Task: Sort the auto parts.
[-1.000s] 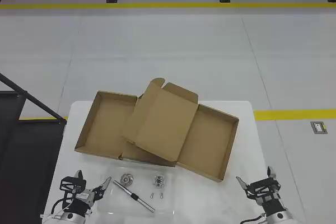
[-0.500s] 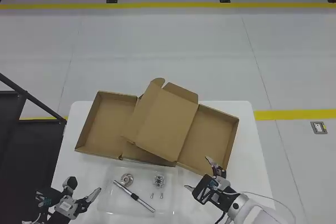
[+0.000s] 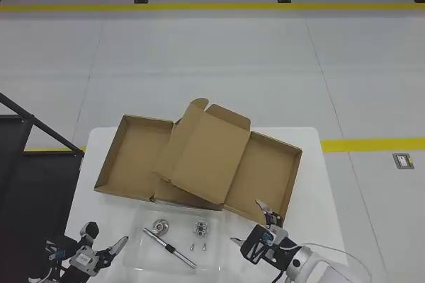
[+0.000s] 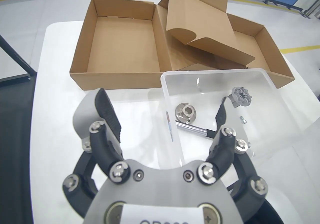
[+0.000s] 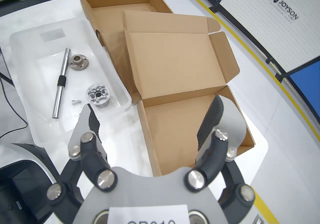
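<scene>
Plastic tray (image 4: 212,89) holds the parts (image 5: 97,94), none boxed yet. Your left tool (image 4: 162,98) & right tool (image 5: 153,104) hang spread, empty; next, pinch shaft (image 5: 61,77) w/ one.

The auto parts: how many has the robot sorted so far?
Done: nothing that shows. The left box and right box are both empty, and the rod, flange, hub and small screw all lie in the clear tray.
In hand: nothing; the left gripper and right gripper are open and empty.
Left: every part.
</scene>
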`<move>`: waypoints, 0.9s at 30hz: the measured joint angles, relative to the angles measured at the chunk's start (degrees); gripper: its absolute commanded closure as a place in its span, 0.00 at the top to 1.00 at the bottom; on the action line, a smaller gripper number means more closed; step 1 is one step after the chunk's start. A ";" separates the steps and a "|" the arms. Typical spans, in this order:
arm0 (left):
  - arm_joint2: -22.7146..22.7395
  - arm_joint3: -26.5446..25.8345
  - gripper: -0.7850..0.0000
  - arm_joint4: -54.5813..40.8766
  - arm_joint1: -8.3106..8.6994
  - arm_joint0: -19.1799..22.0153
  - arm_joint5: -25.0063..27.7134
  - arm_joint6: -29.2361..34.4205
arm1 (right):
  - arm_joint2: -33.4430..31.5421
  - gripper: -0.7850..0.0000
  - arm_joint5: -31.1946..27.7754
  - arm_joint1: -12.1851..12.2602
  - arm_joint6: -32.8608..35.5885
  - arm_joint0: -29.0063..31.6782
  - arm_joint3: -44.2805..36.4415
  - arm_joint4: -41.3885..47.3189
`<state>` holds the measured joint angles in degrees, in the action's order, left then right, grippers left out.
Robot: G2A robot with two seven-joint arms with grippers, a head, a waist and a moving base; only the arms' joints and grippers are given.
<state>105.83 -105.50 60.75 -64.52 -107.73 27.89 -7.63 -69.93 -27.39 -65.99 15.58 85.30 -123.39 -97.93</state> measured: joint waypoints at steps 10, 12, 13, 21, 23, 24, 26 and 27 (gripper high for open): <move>0.77 0.66 1.00 -1.91 -0.03 0.26 0.81 1.41 | 21.76 1.00 -14.50 -4.21 13.15 -21.65 11.68 1.40; 0.80 0.69 1.00 -1.80 -0.02 0.27 0.87 1.63 | 23.13 1.00 -14.99 -4.61 16.70 -24.22 13.22 2.43; 0.80 0.69 1.00 -1.78 -0.02 0.27 0.87 1.64 | 23.11 1.00 -14.91 -4.61 17.25 -24.10 13.17 2.44; 0.80 0.68 1.00 -1.78 -0.02 0.26 0.87 1.62 | 23.14 1.00 -14.86 -4.55 14.51 -23.33 13.48 1.88; 0.80 0.68 1.00 -1.78 -0.02 0.26 0.87 1.62 | 24.06 1.00 -13.75 -4.77 14.43 -23.68 14.70 0.40; 0.80 0.68 1.00 -1.78 -0.02 0.26 0.87 1.62 | 24.82 1.00 -13.53 -4.96 14.50 -24.09 15.21 -0.28; 0.80 0.68 1.00 -1.78 -0.02 0.26 0.87 1.62 | 26.80 1.00 -13.27 -5.56 14.88 -25.68 16.95 -1.47; 0.80 0.68 1.00 -1.78 -0.02 0.26 0.87 1.62 | 27.63 1.00 -13.20 -5.90 15.18 -26.55 17.98 -1.53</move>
<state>106.62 -104.82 58.97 -64.54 -107.47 28.75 -6.01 -42.30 -40.59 -71.88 30.77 58.75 -105.41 -99.46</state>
